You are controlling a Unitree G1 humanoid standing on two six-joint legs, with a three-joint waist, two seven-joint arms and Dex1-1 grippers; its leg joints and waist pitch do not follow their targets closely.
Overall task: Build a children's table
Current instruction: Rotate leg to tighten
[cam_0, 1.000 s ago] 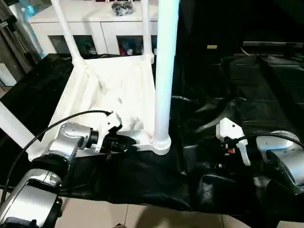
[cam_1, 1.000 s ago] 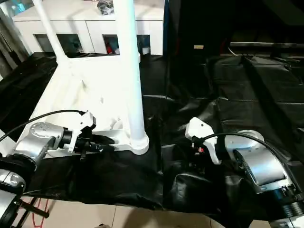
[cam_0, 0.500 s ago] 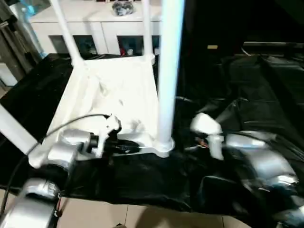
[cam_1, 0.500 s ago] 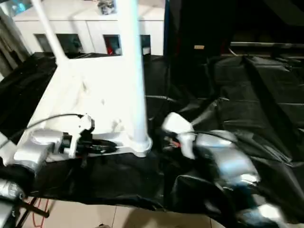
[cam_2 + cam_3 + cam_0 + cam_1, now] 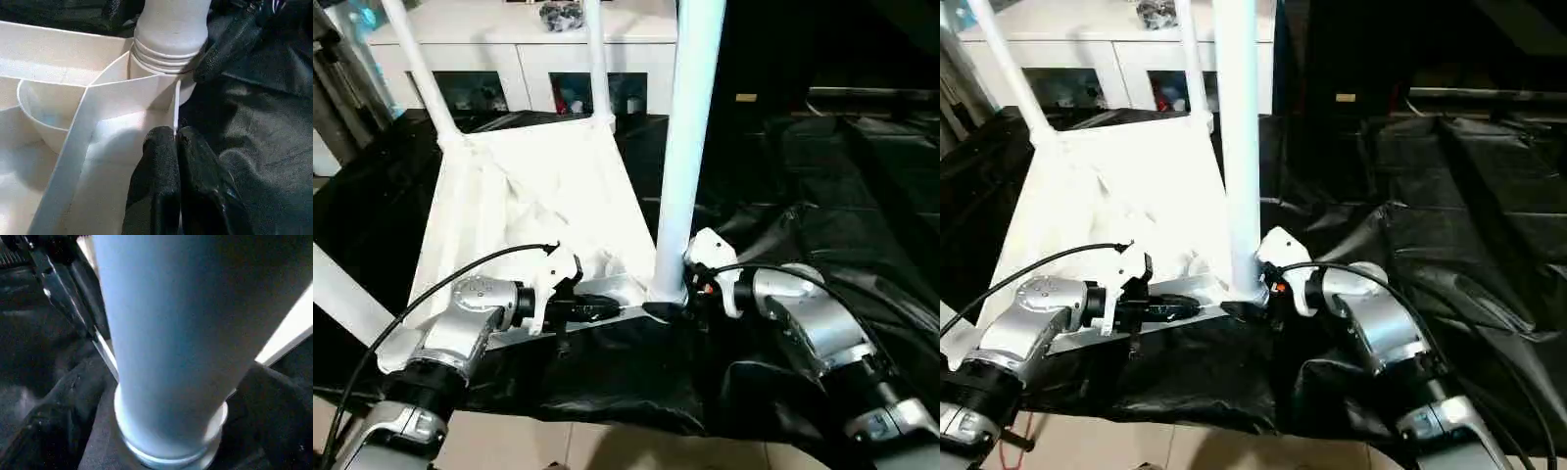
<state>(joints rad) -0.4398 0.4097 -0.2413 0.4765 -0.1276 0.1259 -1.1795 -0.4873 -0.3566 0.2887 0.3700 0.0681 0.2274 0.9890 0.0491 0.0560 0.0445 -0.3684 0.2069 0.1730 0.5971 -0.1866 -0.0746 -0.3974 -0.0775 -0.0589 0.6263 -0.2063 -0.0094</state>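
Two grippers: at the near corner leg (image 5: 683,166).
Left gripper (image 5: 175,142): pinched on the tabletop (image 5: 524,186) rim.
Right gripper (image 5: 677,305): fingers apparently around the leg's base.
Tabletop: upside down on black sheet (image 5: 822,225).

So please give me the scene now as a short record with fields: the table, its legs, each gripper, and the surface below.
tabletop: upside down, ribbed underside up
legs: four standing in corner sockets
near leg: upright, at the corner closest to both grippers
left gripper: shut on tabletop rim
right gripper: around near leg's base
surface: black sheet
background: white cabinet
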